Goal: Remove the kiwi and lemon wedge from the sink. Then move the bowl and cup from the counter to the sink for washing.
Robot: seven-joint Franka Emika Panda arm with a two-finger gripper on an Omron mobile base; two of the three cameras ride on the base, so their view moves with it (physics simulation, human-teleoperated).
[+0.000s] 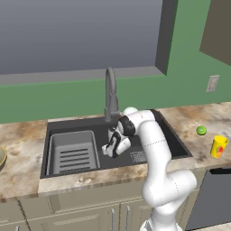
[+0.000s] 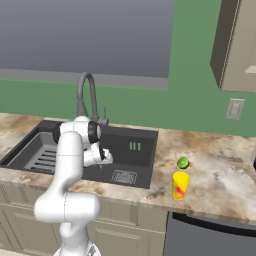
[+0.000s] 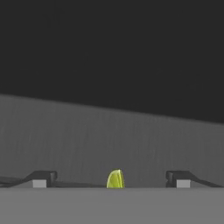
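Note:
My gripper (image 1: 109, 151) reaches down into the dark grey sink (image 1: 81, 122), just right of the ribbed rack. In the hand view the gripper (image 3: 111, 180) is open, and the pale-yellow lemon wedge (image 3: 115, 179) lies on the basin floor between its two fingertips (image 3: 41, 179), touching neither. The green kiwi (image 1: 201, 131) rests on the marbled counter (image 1: 189, 117) right of the sink, with the yellow cup (image 1: 219, 146) upright just in front of it. The right base view also has the kiwi (image 2: 183, 162) and the cup (image 2: 180, 185). A sliver of the tan bowl (image 1: 1, 158) shows at the far left edge.
The grey gooseneck faucet (image 1: 110, 90) stands behind the basin, close to my arm's wrist. The ribbed rack insert (image 1: 72, 153) fills the sink's left half, and the square drain (image 2: 123, 176) lies in the right half. A dark dishwasher front (image 1: 212, 198) sits below the counter at right.

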